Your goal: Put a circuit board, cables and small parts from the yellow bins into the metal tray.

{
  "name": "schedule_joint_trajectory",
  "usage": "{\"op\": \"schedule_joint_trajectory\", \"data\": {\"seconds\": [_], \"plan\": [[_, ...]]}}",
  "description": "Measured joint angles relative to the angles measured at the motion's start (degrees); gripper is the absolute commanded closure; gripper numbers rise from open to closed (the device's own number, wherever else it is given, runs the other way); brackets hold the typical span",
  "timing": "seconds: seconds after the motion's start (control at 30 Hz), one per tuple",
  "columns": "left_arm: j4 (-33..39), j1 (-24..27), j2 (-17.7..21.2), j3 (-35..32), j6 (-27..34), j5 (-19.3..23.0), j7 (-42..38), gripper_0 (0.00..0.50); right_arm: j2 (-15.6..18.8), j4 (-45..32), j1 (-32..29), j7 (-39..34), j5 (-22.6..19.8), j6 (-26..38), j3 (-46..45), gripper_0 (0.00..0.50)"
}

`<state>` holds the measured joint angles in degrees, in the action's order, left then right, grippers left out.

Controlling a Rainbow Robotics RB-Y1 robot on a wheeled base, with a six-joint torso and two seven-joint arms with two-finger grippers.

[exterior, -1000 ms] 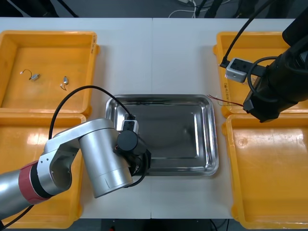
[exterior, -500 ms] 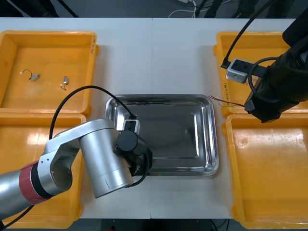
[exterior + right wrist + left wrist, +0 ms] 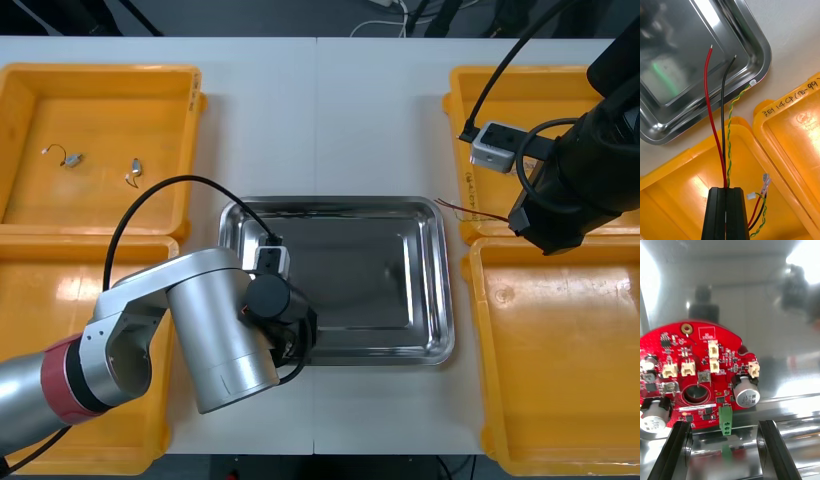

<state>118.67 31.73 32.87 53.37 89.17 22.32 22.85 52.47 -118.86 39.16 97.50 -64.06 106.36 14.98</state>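
Observation:
A round red circuit board (image 3: 700, 371) lies flat on the floor of the metal tray (image 3: 752, 296), just beyond my left gripper (image 3: 723, 423), whose black fingers (image 3: 677, 450) stand open and apart on either side of the board's near edge. In the front view the left arm (image 3: 230, 330) reaches over the tray's (image 3: 440, 280) near-left corner. My right gripper (image 3: 726, 188) is shut on a bundle of cables (image 3: 724, 142): red, black, and twisted yellow-green. Their free ends reach over the tray's corner (image 3: 760, 56). The cable tips (image 3: 470, 211) show beside the right arm (image 3: 560, 200).
Two small metal parts (image 3: 68, 157) (image 3: 133, 172) lie in the far-left yellow bin (image 3: 100, 100). The near-left bin (image 3: 50, 300) and near-right bin (image 3: 560, 350) flank the tray. More cable connectors (image 3: 760, 195) hang in the orange bin (image 3: 685, 187) beneath the right gripper.
My left gripper has opened and let go of the circuit board, which now rests in the tray. The right arm has held still with the cables.

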Motion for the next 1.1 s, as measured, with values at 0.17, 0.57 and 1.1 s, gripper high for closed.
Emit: {"op": "schedule_joint_trajectory", "data": {"seconds": [0.17,0.57,1.1], "plan": [[1.57,1.88,0.00,-3.93,4.88,3.15,0.01,0.000,-0.62,0.00,0.00,0.01,0.24,0.03,0.00,0.500],[2.26,8.26,0.45,-20.45,16.49,16.01,0.83,0.000,-8.11,1.00,0.01,0.35,1.71,0.10,0.18,0.500],[-2.08,10.47,11.54,-34.55,18.98,33.38,26.56,0.000,-14.65,1.10,1.74,3.23,10.11,-4.72,12.83,0.500]]}}
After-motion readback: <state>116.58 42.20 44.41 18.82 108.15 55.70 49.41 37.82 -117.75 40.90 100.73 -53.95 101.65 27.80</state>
